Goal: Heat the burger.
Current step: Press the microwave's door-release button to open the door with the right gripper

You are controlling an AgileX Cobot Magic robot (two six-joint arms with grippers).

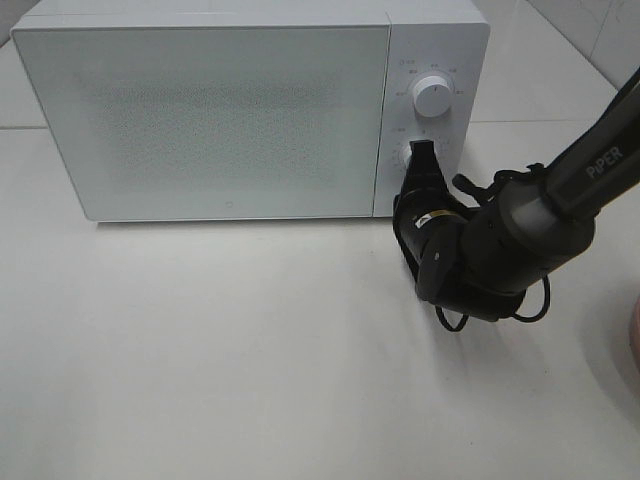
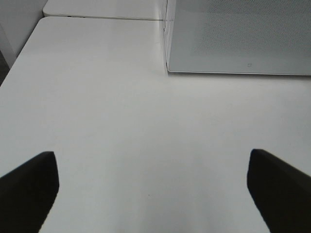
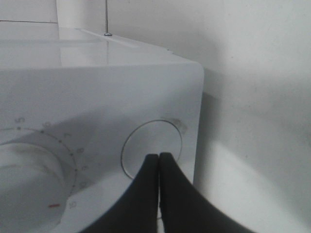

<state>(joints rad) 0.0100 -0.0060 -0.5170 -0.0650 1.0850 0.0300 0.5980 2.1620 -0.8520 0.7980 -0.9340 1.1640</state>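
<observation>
The burger is out of view in every frame. A white microwave (image 1: 200,110) stands at the back of the table with its door closed; its lower corner also shows in the left wrist view (image 2: 238,39). My right gripper (image 1: 423,150) is shut, its tips against the microwave's control panel. In the right wrist view those tips (image 3: 159,156) rest on a flat round button (image 3: 146,138), beside a numbered dial (image 3: 24,170). My left gripper (image 2: 151,155) is open over the bare white table (image 2: 107,97), holding nothing.
The upper white knob (image 1: 433,97) sits above my right gripper on the panel. A pink rim (image 1: 636,335) shows at the right edge of the table. The dark right arm (image 1: 520,230) reaches in from the right.
</observation>
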